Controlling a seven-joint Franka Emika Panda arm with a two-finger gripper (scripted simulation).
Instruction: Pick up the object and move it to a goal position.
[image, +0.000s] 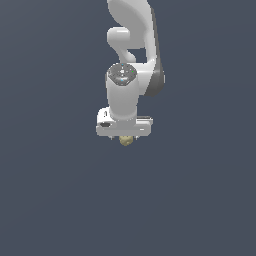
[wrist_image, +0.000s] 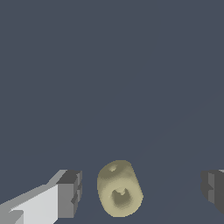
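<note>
One object: a small pale yellow-tan lump (wrist_image: 119, 188) is seen closest in the wrist view, knobbly, roundish and barrel-like, with a shallow hollow on its near face and a smaller dimple higher up.
Object's place: it is set between the two fingertips, nearer the one with the white body than the other, and no contact with either pad is shown.
Gripper: the gripper (wrist_image: 142, 190) is seen spread wide, its jaws parted well beyond the width of the lump, nothing clamped.
Fingers: one dark grey pad (wrist_image: 70, 192) on a white finger body is visible on one side; only the edge of the other dark pad is caught at the picture's border.
Exterior view, object: the lump (image: 126, 141) is seen just under the white hand, only partly showing below it.
Exterior view, hand: the gripper (image: 125, 136) is pointed straight down, its fingertips just showing below the wide white hand body, which is held level.
Wrist: a short upright white cylinder is stacked on the hand, capped by a grey round joint face.
Arm: the white arm (image: 135, 35) is raised above the wrist, bent in a curve and carried up out of the picture's top edge.
Ground: a plain dark blue-grey surface (image: 55, 190) is spread behind everything in both views.
</note>
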